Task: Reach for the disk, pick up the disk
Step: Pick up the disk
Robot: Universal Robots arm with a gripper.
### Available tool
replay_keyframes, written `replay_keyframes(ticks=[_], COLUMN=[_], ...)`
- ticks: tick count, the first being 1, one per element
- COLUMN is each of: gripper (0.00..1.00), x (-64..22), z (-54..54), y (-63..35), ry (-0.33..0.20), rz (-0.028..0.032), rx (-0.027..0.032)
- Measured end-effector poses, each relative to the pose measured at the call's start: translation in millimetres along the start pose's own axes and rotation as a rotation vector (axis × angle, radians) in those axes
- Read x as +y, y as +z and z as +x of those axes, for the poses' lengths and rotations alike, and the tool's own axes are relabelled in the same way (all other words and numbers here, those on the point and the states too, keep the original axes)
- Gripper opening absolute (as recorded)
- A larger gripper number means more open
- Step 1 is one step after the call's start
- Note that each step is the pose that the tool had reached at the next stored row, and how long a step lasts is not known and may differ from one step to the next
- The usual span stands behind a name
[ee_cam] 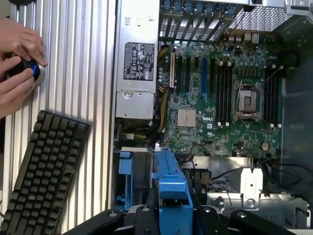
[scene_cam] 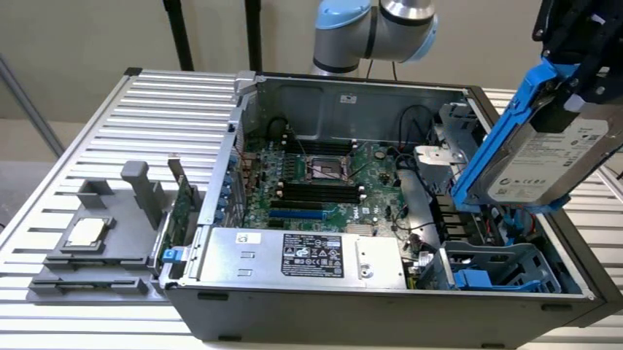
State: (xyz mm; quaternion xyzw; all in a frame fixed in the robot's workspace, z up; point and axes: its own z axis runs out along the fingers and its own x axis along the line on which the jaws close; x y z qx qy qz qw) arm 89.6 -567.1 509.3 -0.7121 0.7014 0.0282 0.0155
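Above the open computer case (scene_cam: 389, 219), at the exterior view's right, the disk (scene_cam: 545, 157) hangs tilted in its blue frame, your fingers (ee_cam: 173, 215) clamped on it. You have finished the pick; I judge it only needs a steady hold.

You see the computer case (scene_cam: 389, 292) lying open on the table (scene_cam: 127, 131). Inside it sits the big board (scene_cam: 322, 182), with the power box (scene_cam: 302, 255) in front. The disk (scene_cam: 545, 153) hangs tilted above the case's side at the exterior view's right. A tray (scene_cam: 93, 248) lies beside the case, at the exterior view's left
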Motion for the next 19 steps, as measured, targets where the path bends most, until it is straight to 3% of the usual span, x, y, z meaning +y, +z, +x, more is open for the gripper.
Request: replay_keyframes(ticks=[8, 19], gripper=[0.33, 0.33], x=[-3.9, -4.6], z=[33.5, 34.1], y=[-0.2, -0.2], ry=[0.000, 0.000], rz=[0.0001, 0.0000], rx=[-0.0001, 0.0000])
